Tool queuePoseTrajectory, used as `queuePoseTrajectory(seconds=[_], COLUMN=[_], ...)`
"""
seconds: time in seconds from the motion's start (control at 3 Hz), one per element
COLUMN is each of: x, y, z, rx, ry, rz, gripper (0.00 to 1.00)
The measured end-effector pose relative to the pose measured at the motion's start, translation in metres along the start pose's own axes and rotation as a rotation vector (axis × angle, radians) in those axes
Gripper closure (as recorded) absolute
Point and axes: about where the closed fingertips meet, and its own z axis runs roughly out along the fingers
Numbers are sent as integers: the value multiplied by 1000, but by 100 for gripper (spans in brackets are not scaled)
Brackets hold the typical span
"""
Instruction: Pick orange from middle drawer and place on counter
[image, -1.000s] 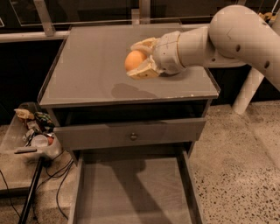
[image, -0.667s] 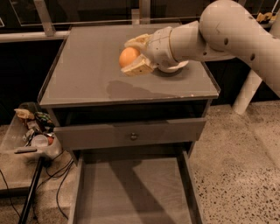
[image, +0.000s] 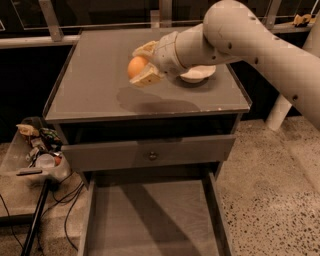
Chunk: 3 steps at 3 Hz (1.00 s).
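My gripper (image: 140, 65) is shut on the orange (image: 135, 66) and holds it a little above the middle of the counter (image: 95, 90). The orange is round and sits between the two tan fingers (image: 146, 79), one above and one below it. The arm reaches in from the upper right across the counter. The middle drawer (image: 150, 220) is pulled open below, and its flat grey floor shows nothing on it.
A white bowl (image: 199, 74) stands on the counter just right of the gripper, partly behind the arm. A closed drawer front with a round knob (image: 152, 155) sits above the open drawer. A bin of clutter (image: 40, 152) and cables lie at the left on the floor.
The gripper with the orange has moved left and slightly toward the back over the counter. The drawer has not moved.
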Motion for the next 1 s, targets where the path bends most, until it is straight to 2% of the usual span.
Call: queuePoseTrajectory(seconds=[0.33, 1.0], x=[17, 40], y=[-2, -2], z=[23, 48], rx=[-12, -45], ry=[39, 62], rz=[20, 79], gripper=[100, 100])
